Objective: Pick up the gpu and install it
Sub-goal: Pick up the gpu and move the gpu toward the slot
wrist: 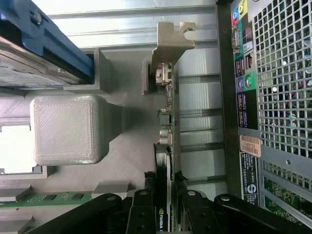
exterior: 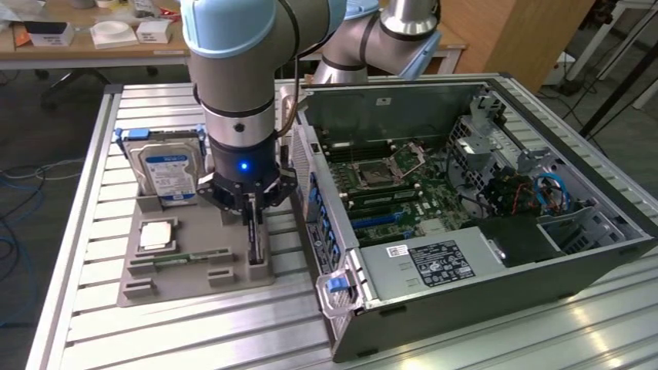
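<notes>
Wrist view, gpu (wrist: 168, 122) upright, gripped between jaws

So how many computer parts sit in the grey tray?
4: hard drive at the far end, processor in front of it, memory stick in front of that, gpu on edge nearest the case, in the end effector. The arm could hide others.

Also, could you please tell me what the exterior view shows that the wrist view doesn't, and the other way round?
Exterior view: the arm, and the open case with its processor socket and power supply.
Wrist view: the silvery end bracket of the gpu, and the case's rear ports.
Both: the gripper closed on the gpu, which stands on edge in the grey tray beside the case.
</notes>
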